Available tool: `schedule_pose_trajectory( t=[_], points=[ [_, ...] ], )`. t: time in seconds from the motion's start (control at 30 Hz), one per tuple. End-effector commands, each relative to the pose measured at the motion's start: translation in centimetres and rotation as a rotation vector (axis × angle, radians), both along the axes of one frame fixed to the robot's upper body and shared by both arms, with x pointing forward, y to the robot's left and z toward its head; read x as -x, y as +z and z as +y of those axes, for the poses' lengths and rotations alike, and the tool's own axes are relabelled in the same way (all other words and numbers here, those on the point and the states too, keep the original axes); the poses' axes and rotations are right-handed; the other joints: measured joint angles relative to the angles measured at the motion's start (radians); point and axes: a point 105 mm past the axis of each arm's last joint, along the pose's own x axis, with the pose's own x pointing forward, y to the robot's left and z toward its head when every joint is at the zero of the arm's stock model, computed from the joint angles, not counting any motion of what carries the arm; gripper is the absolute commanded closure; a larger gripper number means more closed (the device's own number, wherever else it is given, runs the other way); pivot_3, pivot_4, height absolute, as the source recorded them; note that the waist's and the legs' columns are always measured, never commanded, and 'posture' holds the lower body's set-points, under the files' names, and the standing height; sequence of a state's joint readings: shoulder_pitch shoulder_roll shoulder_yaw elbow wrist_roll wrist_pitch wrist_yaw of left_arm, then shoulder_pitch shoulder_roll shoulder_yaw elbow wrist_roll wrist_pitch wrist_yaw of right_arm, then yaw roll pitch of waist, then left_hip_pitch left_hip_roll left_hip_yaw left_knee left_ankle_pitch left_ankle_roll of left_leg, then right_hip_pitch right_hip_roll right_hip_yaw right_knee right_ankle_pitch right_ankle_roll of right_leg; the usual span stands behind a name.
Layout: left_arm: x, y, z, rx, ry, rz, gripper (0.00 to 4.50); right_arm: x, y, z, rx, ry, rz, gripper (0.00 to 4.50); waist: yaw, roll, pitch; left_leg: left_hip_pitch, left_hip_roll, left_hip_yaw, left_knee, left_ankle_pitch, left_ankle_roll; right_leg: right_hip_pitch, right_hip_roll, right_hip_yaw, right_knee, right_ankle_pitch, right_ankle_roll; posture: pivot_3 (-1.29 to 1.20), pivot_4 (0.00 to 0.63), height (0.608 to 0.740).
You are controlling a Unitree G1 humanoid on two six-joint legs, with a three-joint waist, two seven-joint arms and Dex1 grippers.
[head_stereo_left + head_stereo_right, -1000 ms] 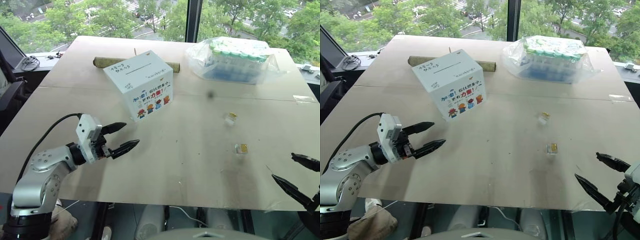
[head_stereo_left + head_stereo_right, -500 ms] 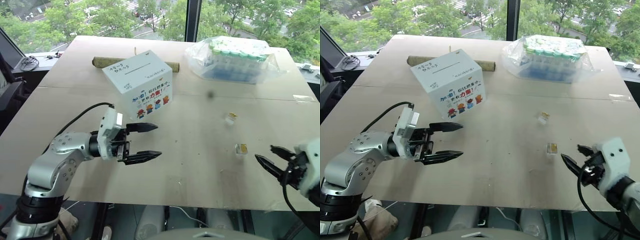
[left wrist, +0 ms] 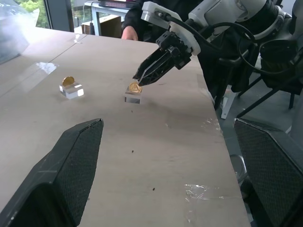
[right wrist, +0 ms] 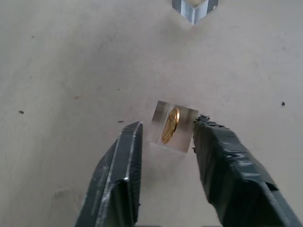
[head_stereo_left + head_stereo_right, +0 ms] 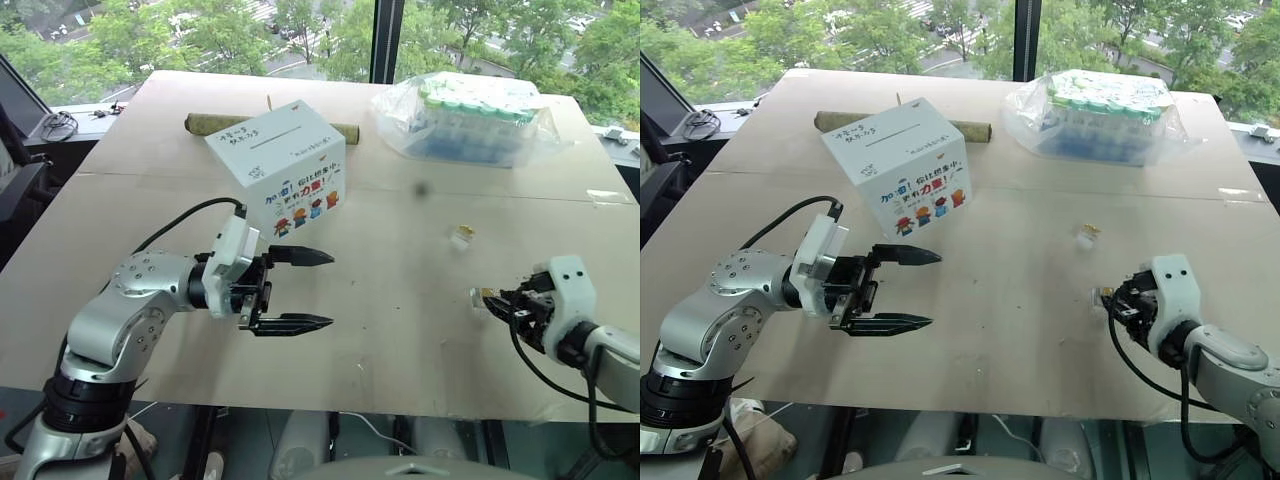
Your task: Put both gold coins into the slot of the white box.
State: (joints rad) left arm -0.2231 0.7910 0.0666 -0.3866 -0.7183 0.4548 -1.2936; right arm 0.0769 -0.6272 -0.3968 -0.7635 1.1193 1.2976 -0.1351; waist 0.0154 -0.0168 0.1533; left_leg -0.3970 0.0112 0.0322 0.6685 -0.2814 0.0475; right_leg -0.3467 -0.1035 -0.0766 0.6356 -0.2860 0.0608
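Two coins stand on edge in clear holders on the counter. Right pincer [image 4: 163, 142] straddles the near coin [image 4: 169, 125], fingers apart, not yet clamped. Far coin [image 3: 68, 81] waits beyond. Left pincer [image 5: 310, 290] hangs wide apart, box [image 5: 282, 165] at its twelve o'clock.

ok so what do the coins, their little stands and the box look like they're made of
Gold coins: apparently metal, going by the shiny yellow glint. Their small stands: clear blocks, plastic or glass, hard to say which; the table shows through them. White box: looks like matte printed cardboard with folded edges, a thin slot cut in its top.
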Motion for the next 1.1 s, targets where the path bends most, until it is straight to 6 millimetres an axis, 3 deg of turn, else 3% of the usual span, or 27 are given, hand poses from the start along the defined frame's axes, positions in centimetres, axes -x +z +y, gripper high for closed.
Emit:
schedule_pose_trajectory(
  t=[0.03, 0.3, 0.4, 0.47, 0.5, 0.83, 1.1],
  points=[
    [0.5, 0.4, 0.0, -0.003, -0.009, -0.034, 0.0, -0.2, 0.2, 0.2, 0.002, 0.007, -0.004, 2.69, -0.001, 0.0, 0.0, 0.0, 0.0, 0.0, 0.0, 0.0, 0.0, 0.0, 0.0, 0.0, 0.0, 0.0, 0.0, 0.0, 0.15, 0.74],
    [0.6, 0.2, 0.1, -0.002, 0.006, -0.031, 0.0, -0.7, 0.2, -0.1, 0.008, 0.008, 0.001, 2.69, -0.002, 0.0, 0.0, 0.0, 0.0, 0.0, 0.0, 0.0, 0.0, 0.0, 0.0, 0.0, 0.0, 0.0, 0.0, 0.0, 0.15, 0.74],
    [0.6, 0.2, 0.1, -0.002, 0.012, -0.032, 0.0, -0.8, 0.2, -0.1, 0.011, 0.008, 0.001, 3.46, -0.002, 0.0, 0.0, 0.0, 0.0, 0.0, 0.0, 0.0, 0.0, -0.001, 0.0, 0.0, 0.0, 0.0, 0.0, 0.0, 0.15, 0.74],
    [0.5, 0.2, 0.1, -0.001, 0.016, -0.033, 0.0, -0.9, 0.2, -0.2, 0.014, 0.008, 0.002, 4.35, -0.001, 0.0, 0.0, 0.0, 0.0, 0.0, 0.0, 0.0, 0.0, -0.001, 0.0, 0.0, 0.001, 0.0, 0.0, 0.0, 0.15, 0.74],
    [0.5, 0.2, 0.1, 0.0, 0.018, -0.034, 0.0, -0.9, 0.2, -0.2, 0.015, 0.009, 0.003, 4.43, -0.001, 0.0, 0.0, 0.0, 0.0, 0.0, 0.0, 0.0, 0.0, -0.001, 0.0, 0.0, 0.001, 0.0, 0.0, 0.0, 0.15, 0.74],
    [0.2, 0.0, 0.0, 0.019, 0.043, -0.021, 0.0, -0.7, 0.2, -0.4, 0.034, 0.021, 0.005, 4.43, -0.001, 0.0, 0.0, 0.0, 0.0, 0.0, 0.0, 0.0, 0.0, -0.001, 0.0, 0.0, 0.001, 0.0, 0.0, 0.0, 0.15, 0.74],
    [-1.3, 1.0, -0.6, 0.115, 0.125, 0.135, 0.0, 0.3, 4.4, 1.1, -0.071, 0.197, -0.163, 4.43, -0.001, 0.0, 0.0, 0.0, 0.0, 0.0, 0.0, 0.0, 0.0, -0.001, 0.0, 0.001, 0.001, 0.0, 0.0, 0.0, 0.15, 0.74]
  ],
)
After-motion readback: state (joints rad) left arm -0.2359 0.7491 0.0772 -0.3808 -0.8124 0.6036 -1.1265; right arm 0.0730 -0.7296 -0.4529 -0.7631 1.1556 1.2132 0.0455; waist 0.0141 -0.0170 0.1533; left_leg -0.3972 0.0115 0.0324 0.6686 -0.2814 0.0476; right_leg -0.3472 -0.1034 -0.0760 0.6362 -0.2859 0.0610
